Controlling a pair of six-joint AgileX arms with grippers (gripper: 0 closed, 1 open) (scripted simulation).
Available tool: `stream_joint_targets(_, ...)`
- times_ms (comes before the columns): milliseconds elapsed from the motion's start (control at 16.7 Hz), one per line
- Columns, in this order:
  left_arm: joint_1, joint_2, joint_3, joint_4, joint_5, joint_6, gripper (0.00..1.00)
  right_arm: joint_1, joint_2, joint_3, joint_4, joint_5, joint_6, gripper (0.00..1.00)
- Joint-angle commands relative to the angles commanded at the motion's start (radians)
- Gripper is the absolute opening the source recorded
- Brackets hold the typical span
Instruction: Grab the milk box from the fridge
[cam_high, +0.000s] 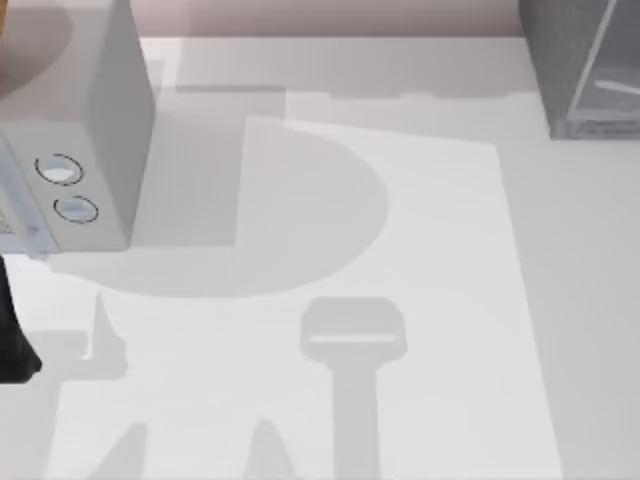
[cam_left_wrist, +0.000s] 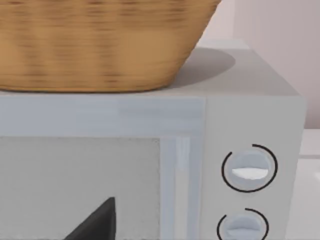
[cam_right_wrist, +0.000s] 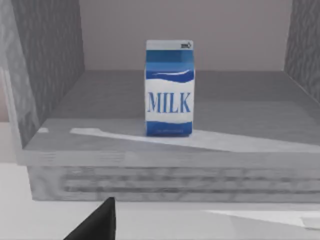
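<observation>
1. The milk box (cam_right_wrist: 169, 88), blue and white with "MILK" printed on its face, stands upright on the floor of the fridge (cam_right_wrist: 55, 65), about midway between the two dark side walls and set back from the front lip. Nothing touches it, so it is free to be taken from the front.
2. The fridge is open toward the right wrist camera, which looks straight in at carton height. I judge the right arm is lined up this way so that it can reach in level with the carton.
3. In the top view the fridge (cam_high: 575, 60) sits at the far right corner of the table (cam_high: 430, 300), its pale glassy panel angled outward.
4. A dark fingertip (cam_right_wrist: 97, 222) of the right gripper shows in front of the fridge, well short of the milk box. Whether its jaws stand apart or together I cannot tell.
5. Well apart from the fridge, at the table's far left, stands a microwave (cam_high: 90, 150) with two round dials (cam_left_wrist: 249, 168) and a wicker basket (cam_left_wrist: 100, 45) on top.
6. The left arm (cam_high: 15, 340) idles in front of the microwave, its finger state also hidden.
</observation>
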Motion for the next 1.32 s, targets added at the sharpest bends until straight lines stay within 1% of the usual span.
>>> stream_joint_targets(120, 0.0, 0.0, 0.0, 0.0, 0.0, 0.0, 1.0, 0.033, 0.045, 0.057, -0.014, 0.02, -0.005, 1.0)
stream_joint_targets(300, 0.0, 0.0, 0.0, 0.0, 0.0, 0.0, 1.0, 0.101, 0.149, 0.217, -0.054, 0.08, -0.013, 1.0)
stream_joint_targets(600, 0.0, 0.0, 0.0, 0.0, 0.0, 0.0, 1.0, 0.225, 0.361, 0.574, -0.175, 0.227, -0.01, 1.0)
stream_joint_targets(780, 0.0, 0.0, 0.0, 0.0, 0.0, 0.0, 1.0, 0.29, 0.461, 0.725, -0.247, 0.308, -0.005, 1.0)
stream_joint_targets(960, 0.0, 0.0, 0.0, 0.0, 0.0, 0.0, 1.0, 0.321, 0.503, 0.783, -0.281, 0.346, -0.004, 1.0)
stream_joint_targets(1320, 0.0, 0.0, 0.0, 0.0, 0.0, 0.0, 1.0, 0.319, 0.51, 0.796, -0.289, 0.345, -0.004, 1.0)
